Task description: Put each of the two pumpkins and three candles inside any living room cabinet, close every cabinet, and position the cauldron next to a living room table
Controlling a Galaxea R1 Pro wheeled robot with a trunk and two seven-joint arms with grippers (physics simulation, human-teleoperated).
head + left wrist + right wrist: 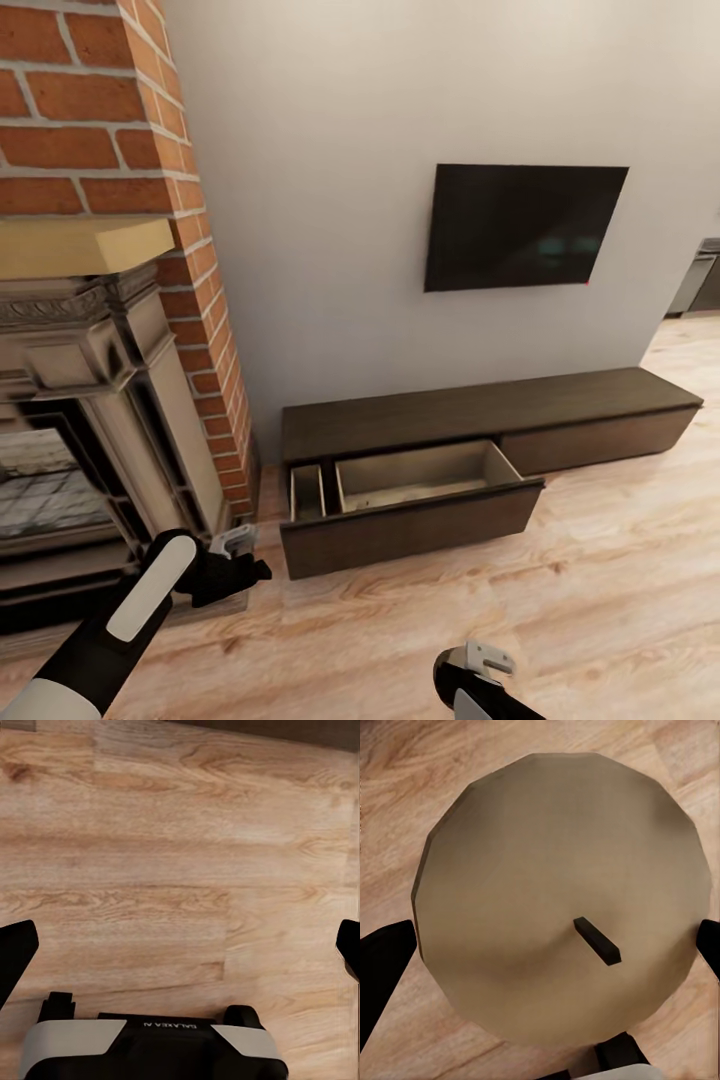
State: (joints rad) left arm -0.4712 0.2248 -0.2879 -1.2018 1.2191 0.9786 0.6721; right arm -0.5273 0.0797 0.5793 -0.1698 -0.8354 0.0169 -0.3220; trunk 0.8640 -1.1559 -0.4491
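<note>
Close under the right wrist camera sits a candle [562, 896], seen end-on: a flat, round, dull tan face, faceted at the rim, with a short black wick lying aslant near its middle. It lies between the two dark fingers [382, 975] of the right gripper [551, 952], which show at either edge of the face. The jaws appear closed on the candle, though the contact itself is hidden behind it, so this is a judgement. Wooden floor [405, 765] shows beyond the candle, so it is held above the boards rather than over the drawer.

The left gripper [180, 952] points down at bare floor with its fingers spread wide apart and nothing between them.

From the head view the cabinet [480, 410] stands along the wall below the black TV [525, 225], just right of the brick fireplace [110, 300]. Its left drawer [415, 480] is pulled out, and pale candles, hard to make out, stand inside near the front; the near part of its floor is hidden by the drawer front. The right arm's wrist [480, 680] is low in that view, short of the drawer.

By my reading the task is further on: another candle is in hand and not yet stowed. Candles are already in the cabinet, the drawer is yet to be shut, and the cauldron step is not yet done.
</note>
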